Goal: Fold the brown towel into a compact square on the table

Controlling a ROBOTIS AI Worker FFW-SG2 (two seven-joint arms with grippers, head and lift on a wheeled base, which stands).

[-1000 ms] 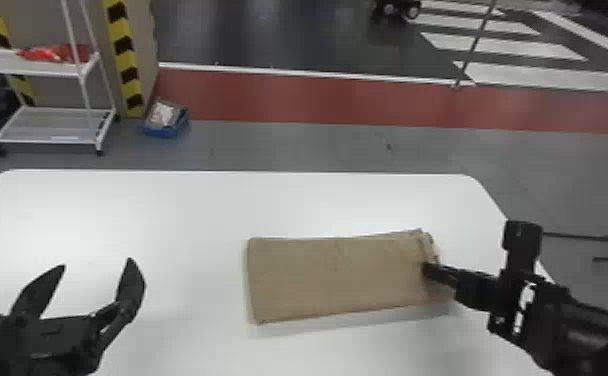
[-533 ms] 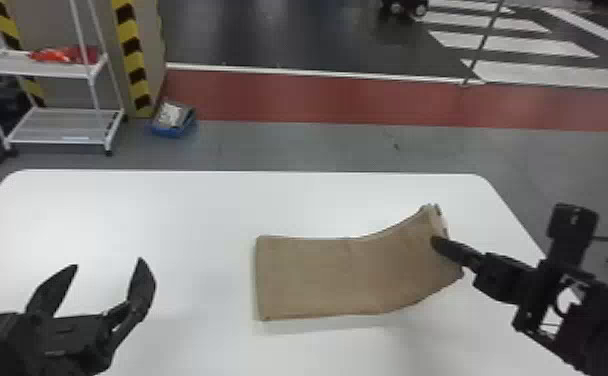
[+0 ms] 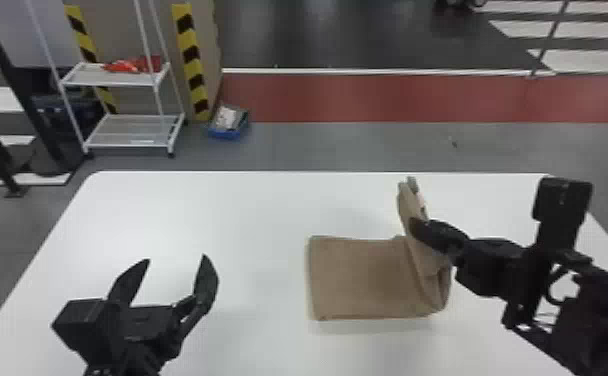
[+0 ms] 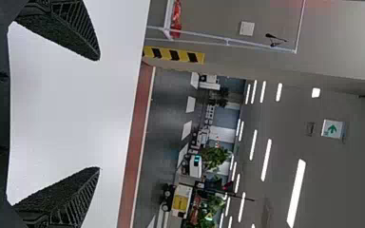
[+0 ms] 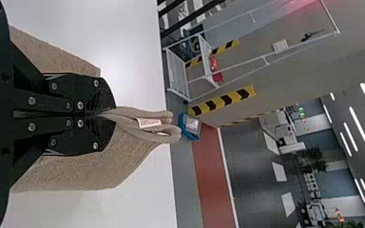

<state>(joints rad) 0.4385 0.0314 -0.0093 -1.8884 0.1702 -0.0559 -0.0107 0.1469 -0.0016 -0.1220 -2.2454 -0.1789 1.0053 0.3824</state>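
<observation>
Firstly, we list the right gripper (image 3: 420, 229): jaws clenched on the brown towel (image 3: 360, 277), gripping it at its right-hand end. In the right wrist view we note the held edge, several layers thick, jutting past the jaws in rounded folds, with a small white label (image 5: 149, 123) on it.

Item two, the towel itself: we find it on the right-hand half of the desk (image 3: 248, 205). Its left portion lies flat, a neat rectangle with straight edges; its right end is lifted and bent upward, the far corner standing highest.

Item three, the left gripper (image 3: 176, 258): jaws released and wide apart, nothing between them, poised over the left side of the desk, well apart from the towel. The desk is white, with rounded far corners.

Beyond the desk, we enter one white wire rack (image 3: 133, 132) of two shelves, at the left, with a red item (image 3: 138, 65) on its upper shelf; two striped strips (image 3: 194, 65) in yellow and black, one behind the rack and one beside it; one blue tray (image 3: 225, 134) on the grey floor, holding something pale; and one broad red floor band (image 3: 393, 97), edged in white along its far side.
</observation>
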